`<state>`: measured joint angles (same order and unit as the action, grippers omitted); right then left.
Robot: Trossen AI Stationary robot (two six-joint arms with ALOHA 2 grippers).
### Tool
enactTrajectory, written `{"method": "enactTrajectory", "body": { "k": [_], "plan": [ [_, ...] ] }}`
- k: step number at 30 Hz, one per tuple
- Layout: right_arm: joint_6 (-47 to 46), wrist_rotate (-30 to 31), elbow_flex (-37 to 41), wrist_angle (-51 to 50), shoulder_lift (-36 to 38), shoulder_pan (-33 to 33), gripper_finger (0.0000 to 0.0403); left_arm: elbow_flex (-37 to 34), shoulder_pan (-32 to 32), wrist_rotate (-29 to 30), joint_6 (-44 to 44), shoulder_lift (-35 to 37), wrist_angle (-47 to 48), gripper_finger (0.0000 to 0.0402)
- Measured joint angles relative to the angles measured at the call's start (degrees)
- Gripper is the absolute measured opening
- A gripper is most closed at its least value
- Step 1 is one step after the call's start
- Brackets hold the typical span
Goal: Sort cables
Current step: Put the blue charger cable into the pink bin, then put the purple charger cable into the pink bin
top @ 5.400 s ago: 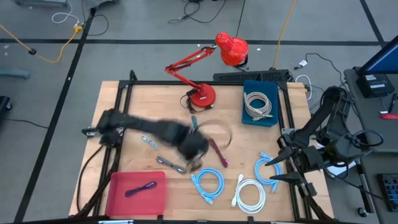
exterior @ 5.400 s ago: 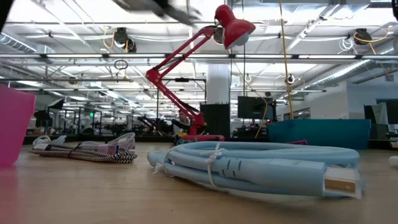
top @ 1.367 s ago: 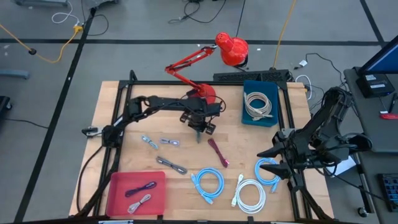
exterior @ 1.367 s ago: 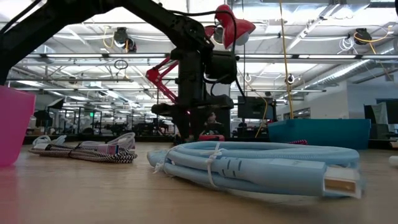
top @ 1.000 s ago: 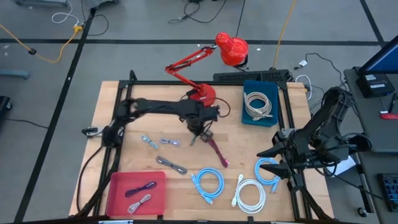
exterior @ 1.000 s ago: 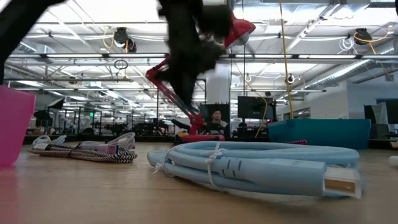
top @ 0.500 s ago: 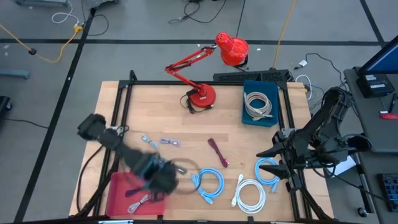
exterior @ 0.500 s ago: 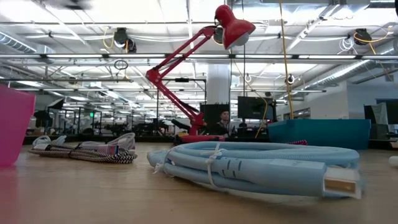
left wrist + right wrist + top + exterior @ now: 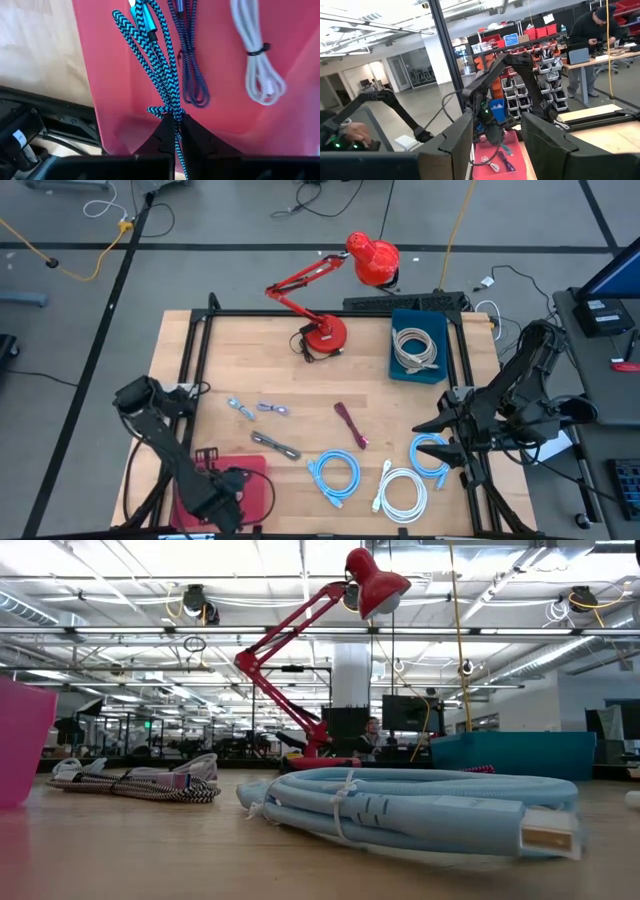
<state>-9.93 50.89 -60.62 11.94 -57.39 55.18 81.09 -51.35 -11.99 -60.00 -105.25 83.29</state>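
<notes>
Since half a second ago the left arm has swung down to the counter's near-left corner, and the left claw (image 9: 175, 131) now hangs over the pink bin (image 9: 258, 472), pinched together on a teal braided cable (image 9: 150, 60) that dangles into it. In that bin already lie a purple cable (image 9: 189, 65) and a white one (image 9: 257, 60) (both bundled). The arm bends from its base at the counter's left edge, forearm reaching toward the bin.

The right arm waits off the right edge, its right claw (image 9: 437, 446) spread apart beside a light-blue coil (image 9: 430, 452).

On the wooden counter (image 9: 240, 360) rest a maroon cable (image 9: 348, 424), small bundles (image 9: 255, 409), another light-blue coil (image 9: 333, 476), a white coil (image 9: 405, 492), and a beige coil (image 9: 413, 348) in a blue bin (image 9: 398, 330). A red lamp (image 9: 340, 290) stands at the back. The room beyond is an open workshop, where a person (image 9: 592, 30) stands at a bench.
</notes>
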Motion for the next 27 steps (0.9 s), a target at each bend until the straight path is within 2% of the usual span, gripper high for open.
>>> {"method": "enactTrajectory", "body": {
  "k": [10, 19, 22, 24, 27],
  "plan": [
    [-1.4, 0.0, 0.0, 0.0, 0.0, 0.0, 0.016, -3.3, 2.9, 4.3, -0.2, 0.0, 0.8, 0.0085],
    [-1.4, 0.0, 0.0, -0.1, 0.0, 0.0, 0.016, -3.3, 5.1, 2.1, -4.8, 0.2, 0.9, 0.0128],
    [-1.4, 0.0, 0.0, -0.2, 0.0, 0.0, 0.016, -2.6, 5.5, 2.0, -9.4, 1.2, 0.7, 0.0134],
    [-1.4, 0.0, 0.0, -0.2, 0.0, 0.0, 0.016, -1.4, 6.3, 5.0, -13.9, 2.9, -0.3, 0.0135],
    [-1.4, 0.0, 0.0, -0.2, 0.0, 0.0, 0.016, 0.5, 7.8, 15.7, -22.5, 6.9, -1.8, 0.0135]
  ]
}}
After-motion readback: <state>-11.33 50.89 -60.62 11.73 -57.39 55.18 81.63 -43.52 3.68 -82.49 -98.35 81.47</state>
